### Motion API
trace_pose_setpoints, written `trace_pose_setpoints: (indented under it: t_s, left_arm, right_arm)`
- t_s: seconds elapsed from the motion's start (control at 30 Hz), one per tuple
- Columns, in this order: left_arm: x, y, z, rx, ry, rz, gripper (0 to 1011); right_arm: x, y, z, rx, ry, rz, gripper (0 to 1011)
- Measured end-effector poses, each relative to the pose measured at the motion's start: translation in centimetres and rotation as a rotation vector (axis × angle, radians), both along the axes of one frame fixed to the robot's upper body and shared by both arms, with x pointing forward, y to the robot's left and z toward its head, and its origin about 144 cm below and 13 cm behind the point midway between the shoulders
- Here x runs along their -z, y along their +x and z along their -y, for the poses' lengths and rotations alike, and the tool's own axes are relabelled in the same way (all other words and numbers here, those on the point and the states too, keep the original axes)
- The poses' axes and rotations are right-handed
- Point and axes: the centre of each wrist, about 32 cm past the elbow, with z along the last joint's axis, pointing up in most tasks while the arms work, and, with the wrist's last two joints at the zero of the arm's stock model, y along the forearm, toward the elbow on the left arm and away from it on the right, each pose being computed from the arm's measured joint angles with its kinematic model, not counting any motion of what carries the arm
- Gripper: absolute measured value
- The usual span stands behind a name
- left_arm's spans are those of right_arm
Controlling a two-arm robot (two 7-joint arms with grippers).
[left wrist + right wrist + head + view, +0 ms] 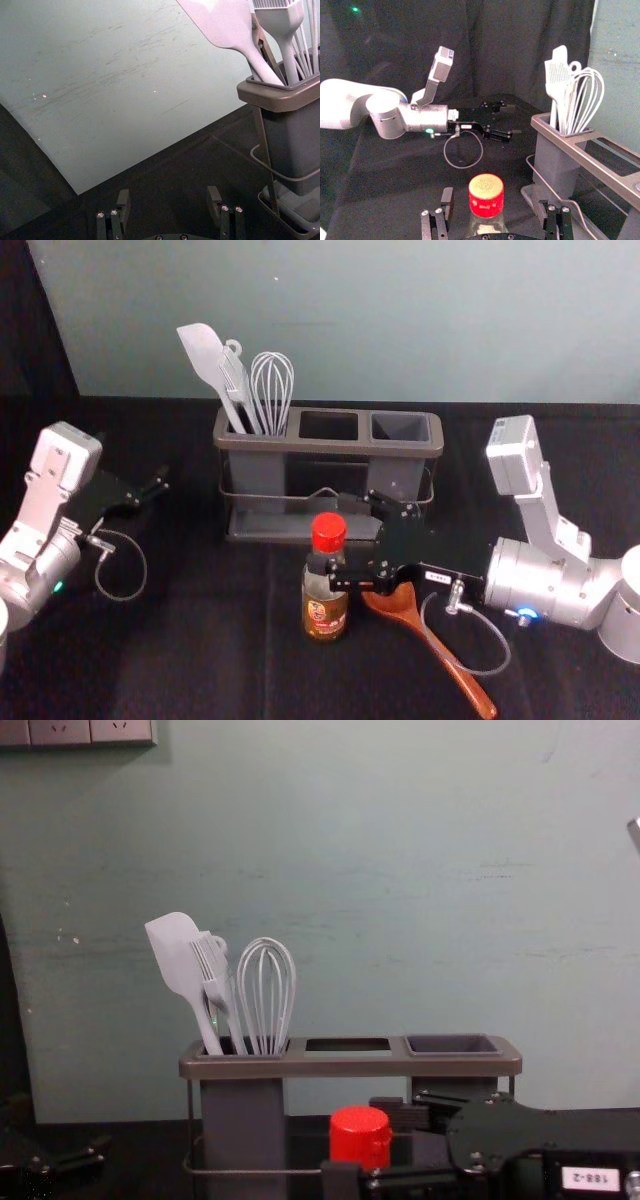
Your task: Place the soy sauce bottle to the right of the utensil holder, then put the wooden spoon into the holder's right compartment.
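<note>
Black cloth covers the worktop (200, 640), and a pale green wall (420, 320) stands behind it. As the head view shows, the soy sauce bottle (325, 615) stands up near the middle, just in front of the holder (430, 448). It has a red cap (328, 531).

The right tool (334, 533) comes to the bottle from 3 o'clock. It is wide open, with the bottle between its two sides. The right wrist view shows a gap on each side of the cap, so it has hold of nothing.

The wooden spoon (433, 640) lies on the cloth. Its round end is near the bottle at 3 o'clock, partly under the right arm (545, 580), and its handle points between 4 and 5 o'clock.

The holder is at 12 o'clock from the bottle. Its left compartment has a spatula (206, 358), a brush (236, 385) and a whisk (272, 390).

The left tool (152, 490) is well away, near 10 o'clock from the bottle. It is wide open too, and holds nothing.
</note>
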Motion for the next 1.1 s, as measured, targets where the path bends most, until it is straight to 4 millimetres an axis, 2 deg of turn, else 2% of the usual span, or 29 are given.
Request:
trace_pose_setpoints:
  t_s: [0.53, 0.8, 0.87, 0.9, 1.0, 1.1]
  left_arm:
    - [0.00, 0.00, 0.00, 0.000, 0.000, 0.000, 1005]
    - [0.00, 0.00, 0.00, 0.000, 0.000, 0.000, 1005]
    - [0.00, 0.00, 0.00, 0.000, 0.000, 0.000, 1005]
    - [0.00, 0.00, 0.00, 0.000, 0.000, 0.000, 1005]
    - [0.00, 0.00, 0.00, 0.000, 0.000, 0.000, 1005]
    - [0.00, 0.00, 0.00, 0.000, 0.000, 0.000, 1005]
  right_arm:
    - [0.18, 0.29, -0.50, 0.007, 0.004, 0.002, 995]
    - [0.15, 0.27, -0.47, 0.007, 0.004, 0.003, 823]
    - [0.15, 0.26, -0.46, 0.007, 0.004, 0.002, 760]
    - [0.15, 0.26, -0.45, 0.007, 0.004, 0.003, 696]
    - [0.14, 0.26, -0.45, 0.007, 0.004, 0.003, 634]
    - [0.14, 0.25, -0.44, 0.007, 0.004, 0.002, 514]
